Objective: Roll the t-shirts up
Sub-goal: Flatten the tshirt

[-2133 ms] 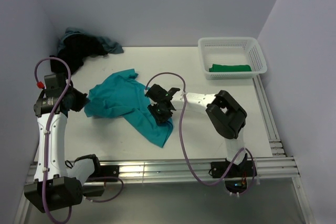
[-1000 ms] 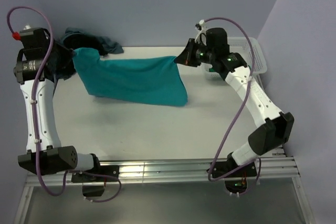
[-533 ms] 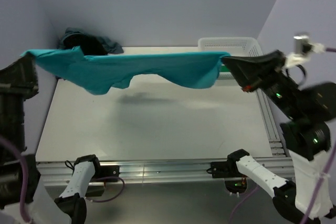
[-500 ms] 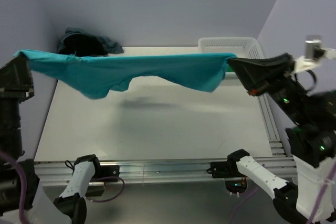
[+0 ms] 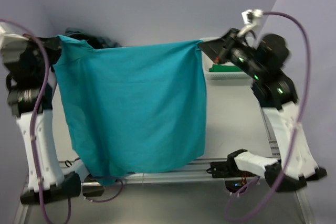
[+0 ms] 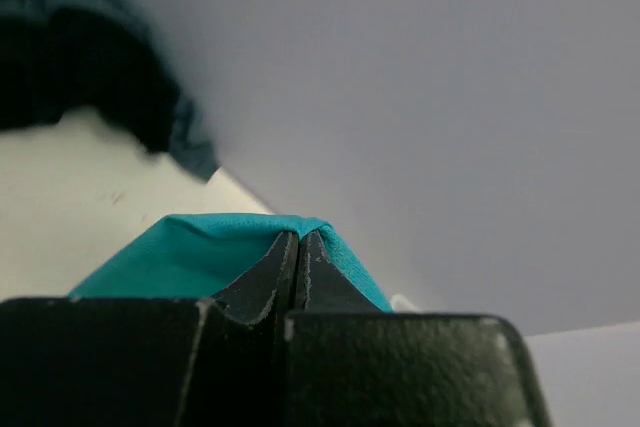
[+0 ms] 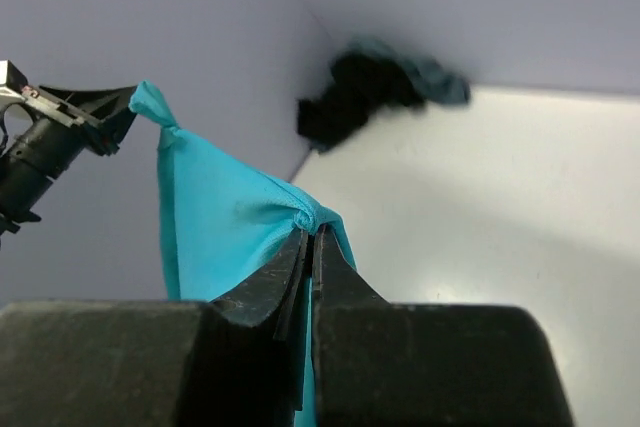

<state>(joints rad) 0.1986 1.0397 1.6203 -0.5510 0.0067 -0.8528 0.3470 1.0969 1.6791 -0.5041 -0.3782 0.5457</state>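
Observation:
A bright teal t-shirt (image 5: 131, 108) hangs spread flat in the air above the table, stretched between both arms. My left gripper (image 5: 56, 43) is shut on its upper left corner (image 6: 240, 237). At the upper right corner (image 7: 240, 217), my right gripper (image 5: 202, 45) is shut on the cloth too. The shirt's lower hem reaches down to the table's near rail. Dark t-shirts (image 5: 97, 40) lie heaped at the back left, also in the right wrist view as a pile (image 7: 375, 87). A green t-shirt (image 5: 223, 68) lies in the basket.
A white lattice basket (image 5: 231, 74) stands at the back right, partly hidden by my right arm. The hanging shirt hides most of the white table (image 5: 236, 114). Grey walls close in behind and on both sides.
Both grippers have swung the teal shirt from the table to a high hold, and it now hangs open as a full sheet. The right gripper has closed on the cloth.

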